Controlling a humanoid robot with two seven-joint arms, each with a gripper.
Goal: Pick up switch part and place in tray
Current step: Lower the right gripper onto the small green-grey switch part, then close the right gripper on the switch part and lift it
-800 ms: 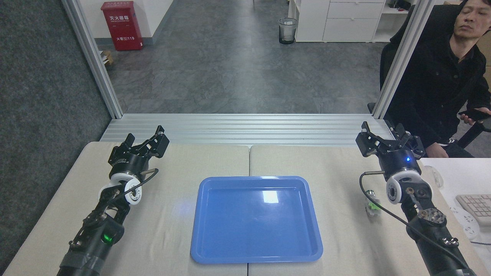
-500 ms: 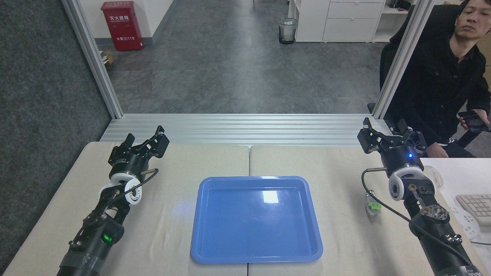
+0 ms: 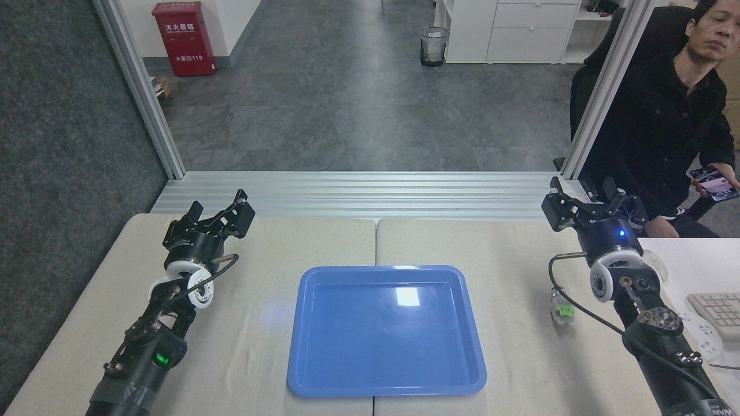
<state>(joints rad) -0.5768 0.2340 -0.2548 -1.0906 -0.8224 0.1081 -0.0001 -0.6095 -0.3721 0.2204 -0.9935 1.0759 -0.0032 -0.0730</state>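
- Beige cloth-covered table, spanning the lower view, bearing everything below.
- Large shallow glossy blue plastic tray with rounded corners and raised rim, flat at the table's middle, nothing inside it, a bright glare patch on its floor.
- Person in a black jacket, seated beyond the tray's far right corner, holding a phone in one hand.
- Left black gripper, well to the left of the tray and beyond its far left corner, raised above the table, fingers spread apart, nothing between them.
- Right black gripper, well to the right of the tray and past its far edge, raised above the table, fingers spread wide, nothing held, small blue light glowing on the wrist below.
- Pale keyboard, on a white surface far right of the tray.
- Small pale grey-white oblong switch part with bright green middle block, lying on the table to the right of the tray, near its right rim but apart from it, partly crossed by the right arm's black cable, well below the right gripper and untouched.
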